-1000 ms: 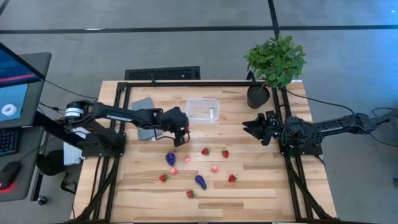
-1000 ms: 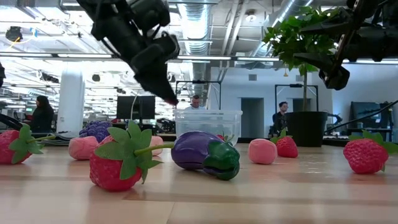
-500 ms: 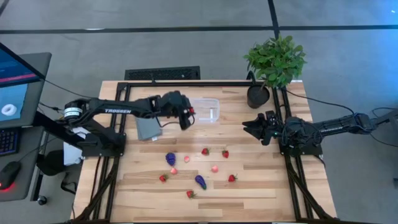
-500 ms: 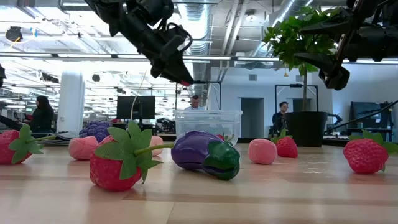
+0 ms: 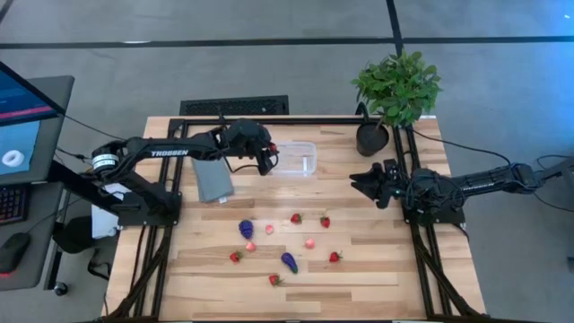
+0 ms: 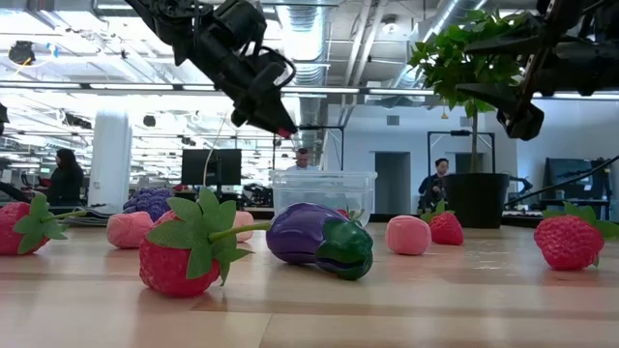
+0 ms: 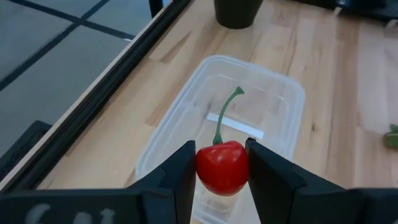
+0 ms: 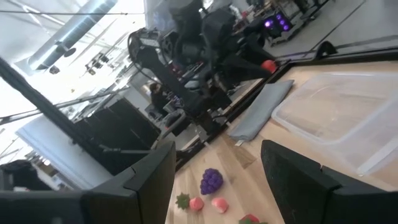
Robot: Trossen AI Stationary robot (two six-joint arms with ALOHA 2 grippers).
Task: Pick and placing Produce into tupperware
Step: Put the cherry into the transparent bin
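Note:
My left gripper [image 5: 267,161] hangs above the left end of the clear tupperware [image 5: 294,159], shut on a small red cherry [image 7: 222,167] whose green stem [image 7: 222,118] points away over the tub. In the low view this gripper [image 6: 284,130] is well above the tub's rim [image 6: 324,175]. The remaining produce lies on the table nearer the front: strawberries [image 5: 296,218] [image 5: 335,257], pink pieces [image 5: 309,242], a purple grape bunch [image 5: 246,229] and an eggplant [image 5: 289,262]. My right gripper [image 5: 361,186] waits open at the table's right side. My left gripper pinches the cherry's round red body [image 7: 222,167] between its two fingers [image 7: 180,180], one on each side. The fingers slant down from the table's left. The cherry is lifted clear above the tub, stem free and pointing forward.
A folded grey cloth [image 5: 213,182] lies left of the tub. A potted plant [image 5: 395,90] stands at the far right corner. A black frame [image 5: 269,120] runs along the table's far edge. People and screens show in the room behind.
My left gripper, shut on the cherry throughout, has risen from near the middle of the table and travelled toward the far edge, arriving over the tub's left end. The produce on the table and my right arm have stayed put.

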